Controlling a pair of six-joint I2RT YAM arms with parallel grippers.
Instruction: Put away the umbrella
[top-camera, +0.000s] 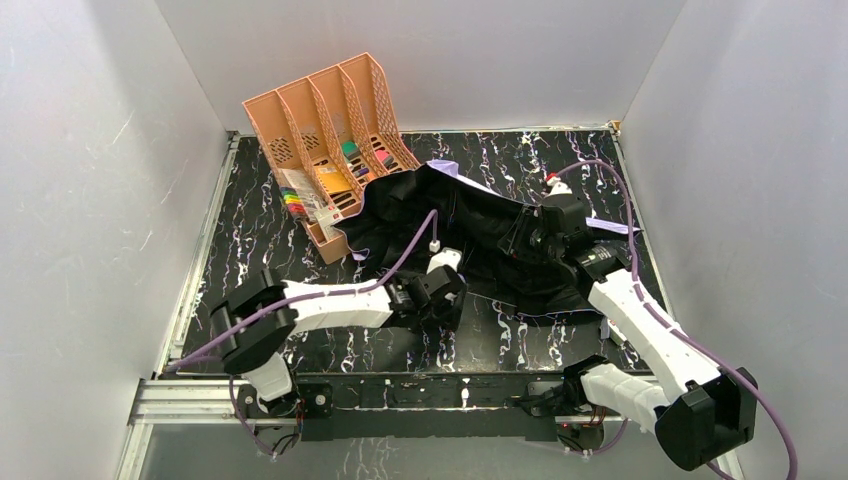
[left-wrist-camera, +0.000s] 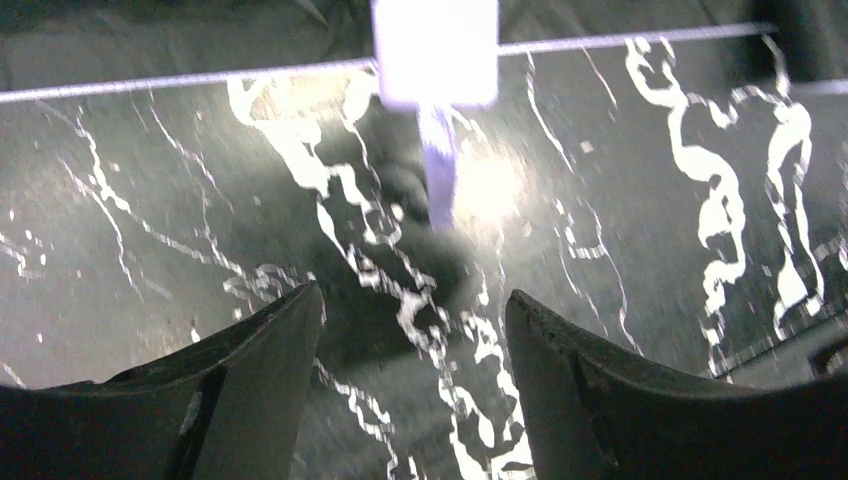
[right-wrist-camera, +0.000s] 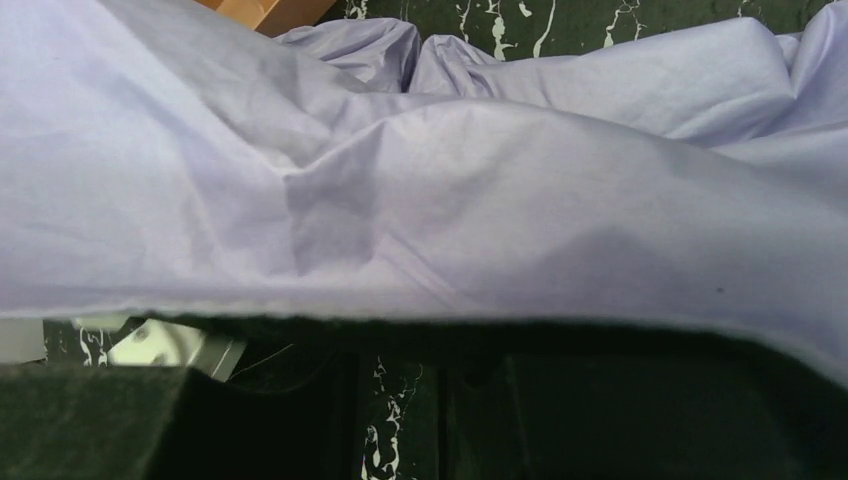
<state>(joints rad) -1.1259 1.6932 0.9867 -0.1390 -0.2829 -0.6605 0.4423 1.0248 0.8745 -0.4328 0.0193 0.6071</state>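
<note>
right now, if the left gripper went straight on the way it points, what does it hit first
Likely the bare table just beyond its open fingers; the umbrella edge lies further on, but depth is unclear.

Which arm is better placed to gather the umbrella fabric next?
Right. The right hand is at the umbrella, with lavender fabric filling its wrist view. The left hand is open over bare table, holding nothing.

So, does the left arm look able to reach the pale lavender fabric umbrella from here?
Probably yes. The left gripper hangs open over the black marbled table, right beside the near edge of the umbrella, and nothing stands between them.
</note>
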